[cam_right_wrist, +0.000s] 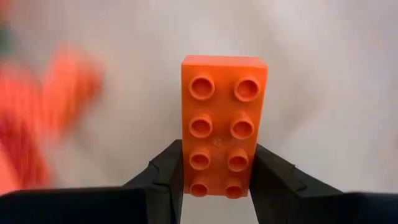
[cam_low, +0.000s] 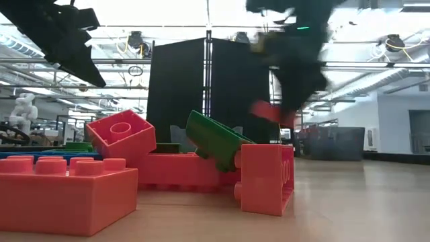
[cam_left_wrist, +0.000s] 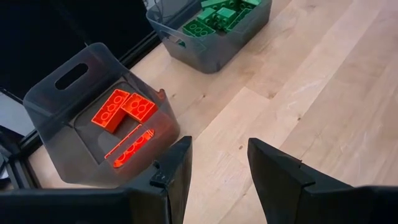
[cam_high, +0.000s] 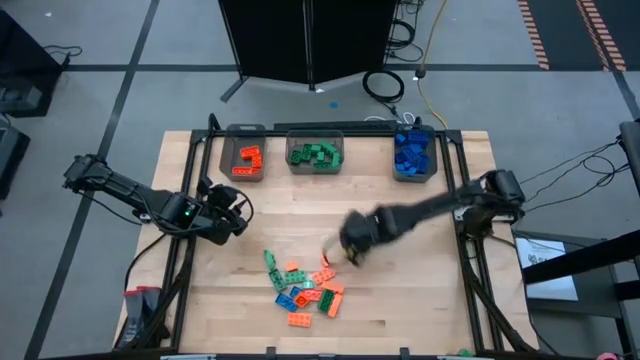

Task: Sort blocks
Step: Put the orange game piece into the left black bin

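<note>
A heap of orange, green and blue blocks (cam_high: 305,285) lies on the table's near middle. My right gripper (cam_high: 352,256) hovers just right of the heap, shut on an orange eight-stud block (cam_right_wrist: 224,124). My left gripper (cam_left_wrist: 219,177) is open at the table's left side, near the bin holding orange blocks (cam_left_wrist: 124,111), and touches nothing. Green blocks (cam_high: 315,154) fill the middle bin and blue blocks (cam_high: 411,154) the right one. In the low view the held orange block (cam_low: 269,111) shows blurred in the air. My right gripper pinches the orange eight-stud block between its two fingers (cam_right_wrist: 270,177), which press on the two long sides near one end (cam_right_wrist: 217,177). The studded face points at the wrist camera and the block sticks out beyond the fingertips. It is lifted clear of the table.
Three grey bins stand in a row along the far edge: orange (cam_high: 246,160), green (cam_high: 316,152), blue (cam_high: 413,155). Bare wood lies between the bins and the heap. Black frame rails run along the table's left and right sides.
</note>
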